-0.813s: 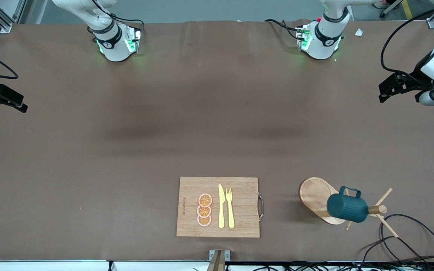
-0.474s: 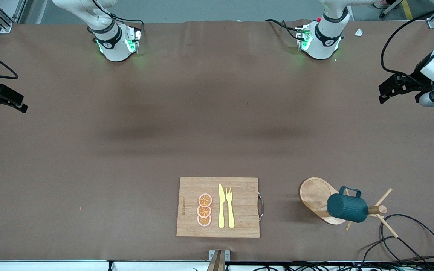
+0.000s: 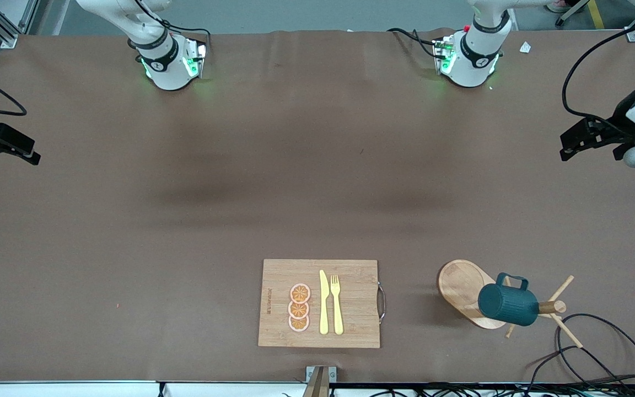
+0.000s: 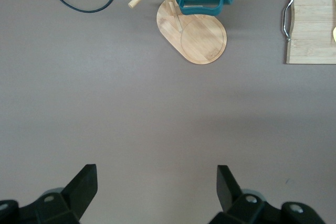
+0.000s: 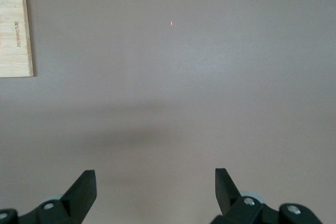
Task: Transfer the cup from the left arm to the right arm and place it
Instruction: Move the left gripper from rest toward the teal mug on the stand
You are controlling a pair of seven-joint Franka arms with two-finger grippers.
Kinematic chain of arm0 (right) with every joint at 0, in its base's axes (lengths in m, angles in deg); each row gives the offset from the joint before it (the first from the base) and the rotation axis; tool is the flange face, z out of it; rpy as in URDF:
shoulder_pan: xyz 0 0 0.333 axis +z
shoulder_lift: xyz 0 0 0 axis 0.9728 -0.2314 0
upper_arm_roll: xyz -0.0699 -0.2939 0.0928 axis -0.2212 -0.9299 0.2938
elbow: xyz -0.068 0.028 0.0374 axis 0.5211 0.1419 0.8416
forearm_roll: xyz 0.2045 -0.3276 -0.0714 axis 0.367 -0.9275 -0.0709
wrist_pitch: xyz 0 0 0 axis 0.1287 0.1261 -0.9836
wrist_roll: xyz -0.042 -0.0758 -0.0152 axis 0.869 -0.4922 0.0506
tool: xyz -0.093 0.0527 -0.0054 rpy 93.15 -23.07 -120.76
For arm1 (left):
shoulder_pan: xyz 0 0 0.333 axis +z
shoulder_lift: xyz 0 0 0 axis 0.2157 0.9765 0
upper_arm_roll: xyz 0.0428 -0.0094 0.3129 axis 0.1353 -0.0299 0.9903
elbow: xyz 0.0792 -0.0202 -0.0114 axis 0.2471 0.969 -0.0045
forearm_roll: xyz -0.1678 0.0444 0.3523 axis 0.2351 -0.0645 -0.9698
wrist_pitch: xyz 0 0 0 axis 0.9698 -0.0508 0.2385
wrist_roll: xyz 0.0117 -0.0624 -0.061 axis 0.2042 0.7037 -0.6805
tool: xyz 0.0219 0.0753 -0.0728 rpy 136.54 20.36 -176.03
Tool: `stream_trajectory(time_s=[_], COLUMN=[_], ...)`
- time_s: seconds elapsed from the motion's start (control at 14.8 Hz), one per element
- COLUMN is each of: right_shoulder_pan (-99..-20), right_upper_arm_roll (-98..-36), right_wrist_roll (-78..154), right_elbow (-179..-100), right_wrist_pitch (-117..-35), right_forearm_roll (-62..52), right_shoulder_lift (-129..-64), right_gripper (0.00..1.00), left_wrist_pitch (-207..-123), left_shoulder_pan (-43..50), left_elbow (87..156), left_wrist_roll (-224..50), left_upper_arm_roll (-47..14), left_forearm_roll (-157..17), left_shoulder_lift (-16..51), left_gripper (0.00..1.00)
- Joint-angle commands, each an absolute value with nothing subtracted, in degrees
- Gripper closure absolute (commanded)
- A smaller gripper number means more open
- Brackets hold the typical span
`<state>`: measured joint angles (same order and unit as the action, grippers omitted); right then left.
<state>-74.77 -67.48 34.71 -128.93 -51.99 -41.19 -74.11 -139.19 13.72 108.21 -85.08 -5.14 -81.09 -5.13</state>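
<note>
Cup (image 3: 508, 305), dark teal and ribbed, hangs tipped on a peg of the wooden mug tree (image 3: 463, 286) at the lower right of the front view, handle toward the robots, near the left arm's end of the table; a black cable (image 3: 598, 342) loops beside the tree. Board (image 3: 319, 303) at lower centre carries three orange slices (image 3: 299, 307), a yellow knife (image 3: 323, 302) and fork (image 3: 337, 304), with a metal handle on the edge toward the cup. Left gripper (image 3: 593, 139), at the right edge, hangs over bare table with fingers (image 4: 81, 188) spread wide, gripping nothing. Right gripper (image 3: 0, 144), at the left edge, waits over bare table, fingers (image 5: 83, 191) likewise spread.
</note>
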Motion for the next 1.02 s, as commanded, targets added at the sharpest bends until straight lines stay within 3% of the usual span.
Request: stream_trajectory(time_s=[0.0,0.34,0.95], right_shoulder_pan=[-74.5,-74.5,-74.5], right_upper_arm_roll=[-67.5,-67.5,-67.5], right_wrist_roll=[34.5,34.4,34.4], right_elbow=[-130.4,-130.4,-130.4], right_wrist_pitch=[-52.5,-52.5,-52.5], right_forearm_roll=[-41.6,-41.5,-41.5], right_shoulder_lift=[-72.8,-72.8,-72.8], right_gripper=[0.00,0.00,0.00], left_wrist_pitch=[-138.4,-139.1,-144.7], left_shoulder_pan=[13.8,13.8,13.3], left_elbow=[104.9,98.5,97.7], left_wrist_roll=[-84.8,-89.8,-100.7], left_upper_arm_roll=[-5.1,-4.9,-5.0], left_forearm_roll=[-80.3,-78.6,-77.3], left_shoulder_lift=[-2.1,4.0,7.7], left_gripper=[0.00,0.00,0.00])
